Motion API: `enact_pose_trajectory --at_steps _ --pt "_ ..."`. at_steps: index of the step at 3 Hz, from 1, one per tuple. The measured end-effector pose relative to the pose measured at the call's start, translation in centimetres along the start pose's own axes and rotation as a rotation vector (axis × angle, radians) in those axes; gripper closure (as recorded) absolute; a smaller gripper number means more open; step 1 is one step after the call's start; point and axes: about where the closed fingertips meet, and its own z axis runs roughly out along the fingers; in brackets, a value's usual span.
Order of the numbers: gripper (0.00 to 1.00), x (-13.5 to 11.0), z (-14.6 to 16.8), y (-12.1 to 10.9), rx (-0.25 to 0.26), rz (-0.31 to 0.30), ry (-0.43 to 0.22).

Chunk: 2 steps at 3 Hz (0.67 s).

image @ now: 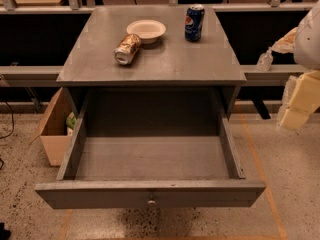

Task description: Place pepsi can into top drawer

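while the pepsi can [194, 22] stands upright near the far right corner of the worktop [165, 66], the robot's tool [298, 103] hangs off the worktop's right edge, higher than its surface and well apart from the can; whether it is open or closed cannot be told, and it has no hold on the can. the top drawer [100, 194] is pulled out under the near edge, nothing seen inside, its knob [151, 201] at the middle of the front panel. the step in hand looks to be the reach for the can, not yet begun. it would go best with the tool kept above the worktop and brought in from the right edge or from above, since a white bowl [146, 30] sits near the can toward the middle of the far edge and a brown-gold can [127, 49] lies on its side nearer the left edge. a grip around the can's middle should keep it upright. the carry should clear the near edge before going down, because the drawer's back part lies under the worktop, and the can is best let go low between the side walls
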Motion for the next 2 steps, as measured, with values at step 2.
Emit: enact_pose_trajectory --at_steps 2 --pt "0.00 0.2 0.6 -1.1 0.047 0.064 -0.039"
